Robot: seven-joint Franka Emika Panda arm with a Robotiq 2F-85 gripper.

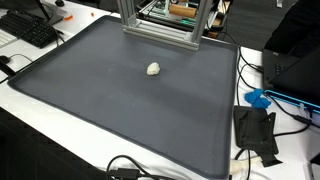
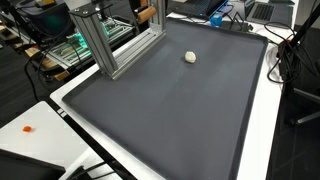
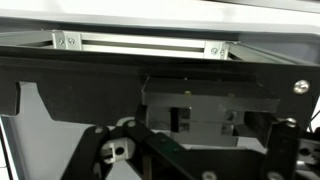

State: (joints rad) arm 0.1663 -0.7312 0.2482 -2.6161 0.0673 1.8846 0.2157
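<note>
A small cream-white lump point(image 1: 153, 69) lies alone on the dark grey mat point(image 1: 120, 110), toward its far side; it shows in both exterior views point(image 2: 190, 57). Neither exterior view shows the arm or the gripper. In the wrist view, my gripper point(image 3: 195, 162) comes in from the bottom edge. Its dark finger links stand wide apart with nothing between them, so it is open. It faces a grey metal block point(image 3: 205, 105) inside a dark frame, under a silver aluminium bar point(image 3: 140, 43). The lump is not in the wrist view.
An aluminium-profile frame point(image 1: 160, 25) stands at the mat's far edge point(image 2: 110, 40). A keyboard point(image 1: 30, 28) lies beyond one corner. Black gear and a blue part point(image 1: 258, 98) with cables sit beside the mat. The mat has a raised rim point(image 2: 150, 150).
</note>
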